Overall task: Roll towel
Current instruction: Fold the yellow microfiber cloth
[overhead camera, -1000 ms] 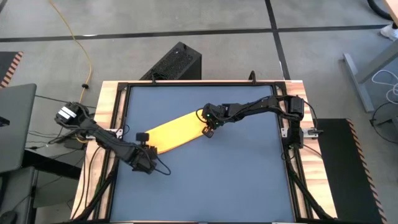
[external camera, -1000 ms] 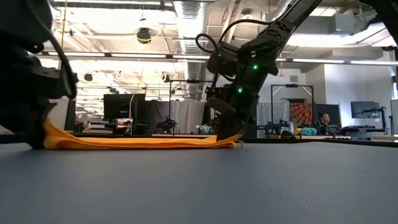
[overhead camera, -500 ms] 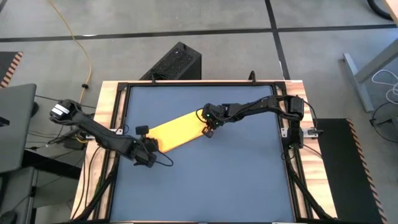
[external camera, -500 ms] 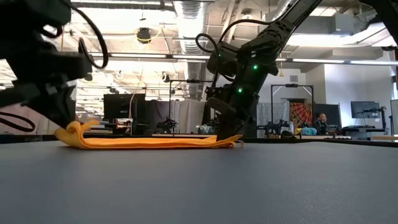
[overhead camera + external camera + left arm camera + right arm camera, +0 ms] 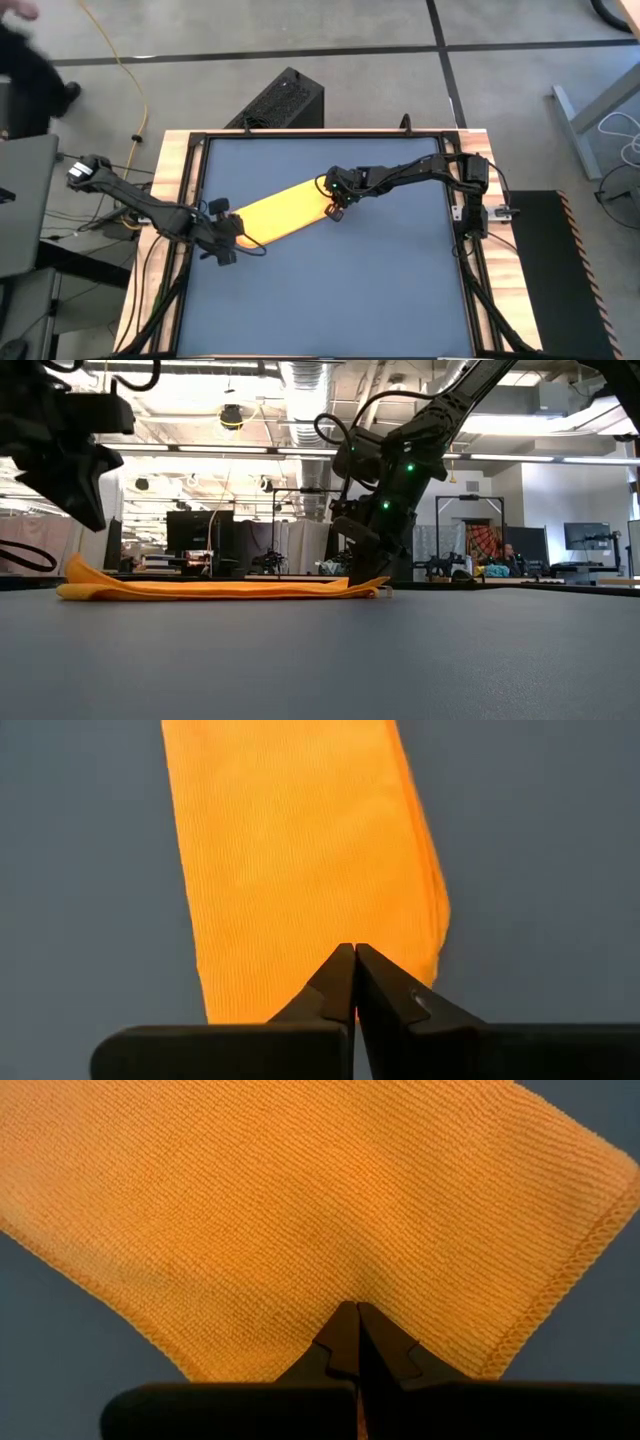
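The yellow towel (image 5: 285, 208) lies folded into a long flat strip on the dark mat, slanting from the near left up to the middle. It also shows in the low view (image 5: 220, 589). My left gripper (image 5: 236, 234) is shut and hangs above the towel's near-left end (image 5: 75, 582) without touching it (image 5: 95, 520); its wrist view looks down along the strip (image 5: 300, 850). My right gripper (image 5: 335, 207) is shut, with its tips down on the towel's far-right end (image 5: 365, 575). A small white tag shows at the towel's right end. My right gripper presses its shut fingertips (image 5: 345, 1335) down on the towel's far-right end, a little in from the stitched edge (image 5: 565, 1270). The fingers come from above, slanting from the table's right. The cloth (image 5: 357, 1285) is dimpled at the tips and lies flat on the mat.
A black box (image 5: 285, 100) stands beyond the table's far edge. A person (image 5: 25, 60) is on the floor at the far left. The wooden and black frame (image 5: 190, 180) borders the mat. Bare mat (image 5: 360, 290) lies toward the near and right edges.
My left gripper has risen off the towel's near-left end. Half a second ago that end was curled up and over; now it lies back on the mat with only a small raised fold. The far-right end has stayed put.
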Controlling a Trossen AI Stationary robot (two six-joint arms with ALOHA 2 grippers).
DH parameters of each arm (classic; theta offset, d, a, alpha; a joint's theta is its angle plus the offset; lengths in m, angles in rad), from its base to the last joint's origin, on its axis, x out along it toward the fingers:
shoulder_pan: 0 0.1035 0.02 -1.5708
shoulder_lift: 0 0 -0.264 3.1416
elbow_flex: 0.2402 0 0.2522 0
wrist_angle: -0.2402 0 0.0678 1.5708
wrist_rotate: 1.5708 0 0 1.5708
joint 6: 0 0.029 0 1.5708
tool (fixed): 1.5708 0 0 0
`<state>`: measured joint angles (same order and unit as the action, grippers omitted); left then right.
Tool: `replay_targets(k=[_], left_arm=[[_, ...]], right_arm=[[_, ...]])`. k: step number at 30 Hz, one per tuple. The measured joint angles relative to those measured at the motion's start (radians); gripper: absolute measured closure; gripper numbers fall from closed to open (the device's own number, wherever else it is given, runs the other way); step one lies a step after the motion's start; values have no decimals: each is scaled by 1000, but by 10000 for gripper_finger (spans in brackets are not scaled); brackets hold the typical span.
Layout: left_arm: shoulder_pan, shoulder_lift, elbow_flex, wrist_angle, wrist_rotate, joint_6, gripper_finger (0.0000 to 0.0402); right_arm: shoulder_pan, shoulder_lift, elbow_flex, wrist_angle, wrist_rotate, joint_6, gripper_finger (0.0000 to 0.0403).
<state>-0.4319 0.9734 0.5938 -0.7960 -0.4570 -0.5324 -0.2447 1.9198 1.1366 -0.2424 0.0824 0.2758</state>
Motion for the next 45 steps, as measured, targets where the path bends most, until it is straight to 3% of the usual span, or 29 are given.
replay_targets(k=[5, 10, 14, 22, 30, 32, 39, 45], left_arm=[[0, -4, -36, 38, -27, -13, 401], [2, 29, -170, 270, 21, 22, 401], [39, 56, -233, 378, -27, 25, 401], [155, 134, -239, 390, -1, 58, 401], [228, 224, -236, 453, 13, 106, 401], [231, 227, -236, 461, 18, 121, 401], [253, 231, -237, 440, 14, 127, 401], [278, 229, -231, 456, -33, 122, 401]], right_arm=[[9, -37, -3, -2, 60, -17, 385], [5, -80, -1, 4, 63, -18, 385], [6, -90, -2, 3, 56, -17, 385], [52, -89, 0, 119, -52, 9, 385], [193, 25, 10, 324, -50, 31, 385], [208, 56, 25, 364, -9, 32, 385], [181, 127, 63, 348, 97, 39, 385], [112, 149, 64, 310, 89, 41, 385]])
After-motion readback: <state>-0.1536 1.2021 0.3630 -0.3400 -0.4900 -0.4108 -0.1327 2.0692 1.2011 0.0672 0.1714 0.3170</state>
